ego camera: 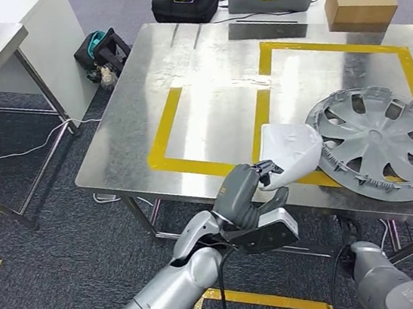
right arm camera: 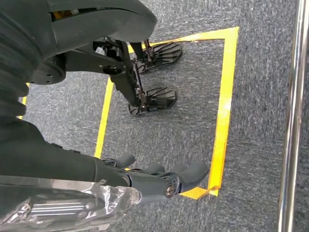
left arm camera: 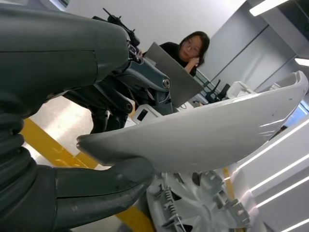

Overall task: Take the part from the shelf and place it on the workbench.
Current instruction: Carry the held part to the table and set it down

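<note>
— Holding anything, that left hand (ego camera: 250, 187)?
— Yes, it grips the white part (ego camera: 290, 151) at its near end, thumb under, fingers (left arm camera: 120, 96) over, above the bench's (ego camera: 134, 145) front edge.
— Where against the hubcap (ego camera: 379, 141)?
— At its nine o'clock, just beside its rim.
— And the right hand (right arm camera: 153, 140)?
— Hanging over grey carpet (right arm camera: 255, 96) with yellow tape (right arm camera: 223, 111), fingers apart, holding nothing.

Bright, even overhead light fills the room, and ceiling light strips (left arm camera: 276, 6) show in the left wrist view. The metal workbench (ego camera: 213, 85) carries soft glare patches. The near left hand (left arm camera: 54, 121) looks slightly blurred.
</note>
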{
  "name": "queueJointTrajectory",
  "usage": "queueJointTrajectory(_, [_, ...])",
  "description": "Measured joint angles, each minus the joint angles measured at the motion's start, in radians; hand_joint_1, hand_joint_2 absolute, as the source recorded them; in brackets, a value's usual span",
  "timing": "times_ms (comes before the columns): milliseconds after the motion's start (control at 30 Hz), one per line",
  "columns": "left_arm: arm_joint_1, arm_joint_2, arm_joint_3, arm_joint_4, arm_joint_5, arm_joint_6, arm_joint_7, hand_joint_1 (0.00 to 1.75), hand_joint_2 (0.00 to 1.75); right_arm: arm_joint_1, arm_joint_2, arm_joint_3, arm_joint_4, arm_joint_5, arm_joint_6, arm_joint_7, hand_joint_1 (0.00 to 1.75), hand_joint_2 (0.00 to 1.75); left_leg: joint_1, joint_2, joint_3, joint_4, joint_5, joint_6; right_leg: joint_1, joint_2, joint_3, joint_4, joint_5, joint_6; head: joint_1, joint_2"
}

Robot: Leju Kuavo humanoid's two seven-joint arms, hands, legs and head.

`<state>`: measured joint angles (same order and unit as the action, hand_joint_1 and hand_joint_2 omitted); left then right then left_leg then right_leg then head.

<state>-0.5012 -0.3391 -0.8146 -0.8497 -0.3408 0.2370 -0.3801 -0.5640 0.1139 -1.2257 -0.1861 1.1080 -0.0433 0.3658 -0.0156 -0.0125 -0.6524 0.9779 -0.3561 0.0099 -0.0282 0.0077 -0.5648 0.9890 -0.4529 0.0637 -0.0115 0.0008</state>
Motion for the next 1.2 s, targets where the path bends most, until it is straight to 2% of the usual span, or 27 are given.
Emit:
queueJointTrajectory(300, [-0.024,0.0,-0.042,0.043,0.018,0.012,0.031,1.75,1.75,-0.003,0.007,0.0,0.0,0.003,0.0,0.005,0.0,1.75,0.0,0.0,0.0,0.0,0.0,0.0,0.0,0.0,0.0,0.0,0.0,0.0,0.0,0.0])
queueJointTrajectory(433, [-0.069,0.0,-0.112,0.076,0.06,0.076,0.136,1.75,1.75,-0.009,0.021,0.0,0.001,0.007,-0.006,0.018,0.0,1.75,0.0,0.0,0.0,0.0,0.0,0.0,0.0,0.0,0.0,0.0,0.0,0.0,0.0,0.0])
queueJointTrajectory(633, [-0.145,0.0,-0.263,0.138,0.047,0.208,0.303,1.75,1.75,-0.017,0.05,0.0,0.001,0.011,-0.024,0.027,0.0,1.75,0.0,0.0,0.0,0.0,0.0,0.0,0.0,0.0,0.0,0.001,0.0,0.0,0.0,0.0])
queueJointTrajectory(800, [-0.175,0.0,-0.338,0.176,0.032,0.235,0.349,1.75,1.75,-0.021,0.063,0.0,0.001,0.012,-0.028,0.034,0.0,1.75,0.0,0.0,-0.001,0.0,0.0,0.0,0.0,0.0,-0.001,0.001,0.0,0.0,0.0,0.0])
queueJointTrajectory(967, [-0.2,0.0,-0.396,0.237,-0.013,0.241,0.456,1.75,1.75,-0.026,0.082,0.0,0.001,0.019,-0.031,0.049,0.0,1.75,0.0,0.0,-0.001,0.0,0.001,-0.001,0.0,0.0,-0.002,0.001,0.0,0.0,0.0,0.0])
queueJointTrajectory(1200, [-0.207,0.0,-0.422,0.295,-0.009,0.267,0.437,1.75,1.75,-0.03,0.098,0.002,0.001,0.029,-0.04,0.054,0.0,1.75,0.0,0.0,-0.002,0.0,0.001,-0.002,0.0,0.0,-0.003,0.002,0.0,0.0,0.0,0.0])
